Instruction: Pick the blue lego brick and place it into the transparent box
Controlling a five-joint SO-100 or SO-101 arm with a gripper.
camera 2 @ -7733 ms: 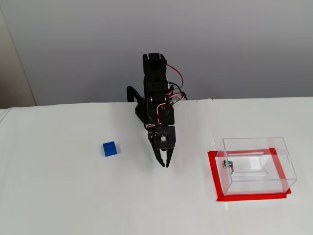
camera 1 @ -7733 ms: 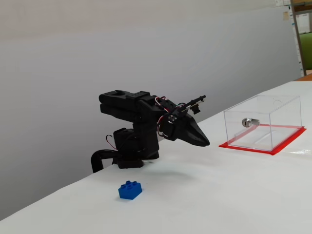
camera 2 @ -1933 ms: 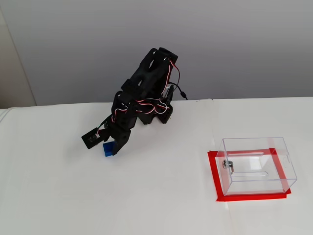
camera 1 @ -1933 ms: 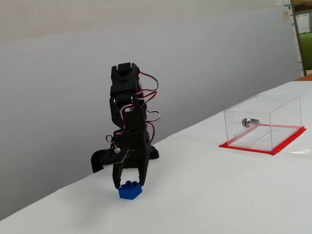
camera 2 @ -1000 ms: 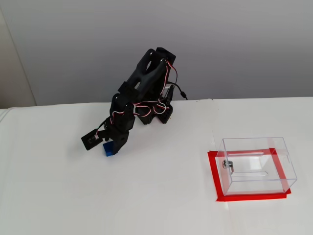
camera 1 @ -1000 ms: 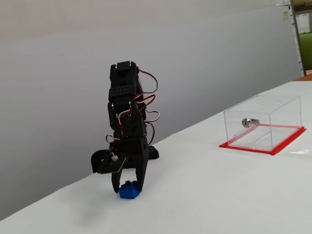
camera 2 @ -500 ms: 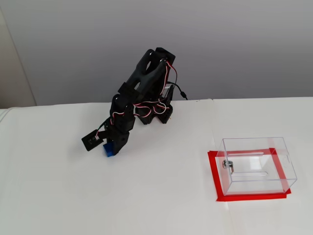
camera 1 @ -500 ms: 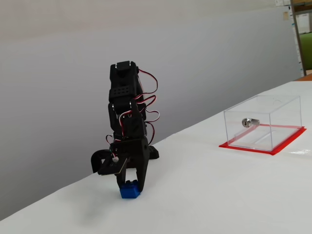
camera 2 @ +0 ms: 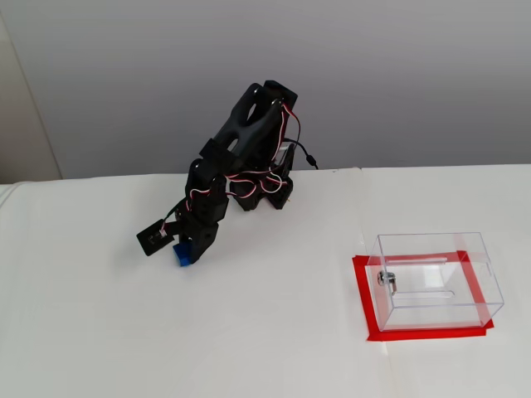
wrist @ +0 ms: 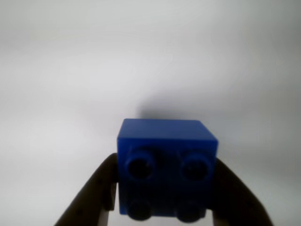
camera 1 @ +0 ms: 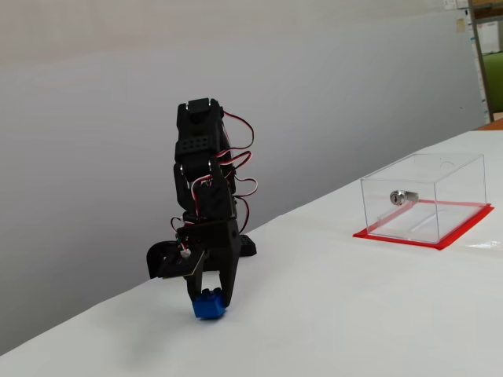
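Observation:
The blue lego brick [wrist: 167,141] sits between my two black fingers in the wrist view, its studs facing the camera. Both fingers touch its sides. In a fixed view my gripper [camera 1: 211,298] points down at the white table with the brick [camera 1: 208,307] at its tips, at table level. In the other fixed view the brick [camera 2: 179,254] shows as a blue patch under the gripper [camera 2: 187,253]. The transparent box [camera 1: 424,196] with its red base sheet stands far to the right, and it also shows in the other fixed view [camera 2: 436,278].
A small silver metal cylinder [camera 1: 402,196] is at the box's wall, also seen in the other fixed view [camera 2: 386,279]. The arm's base [camera 2: 261,195] stands at the table's back edge against a grey wall. White tabletop [camera 2: 274,332] lies between the gripper and the box.

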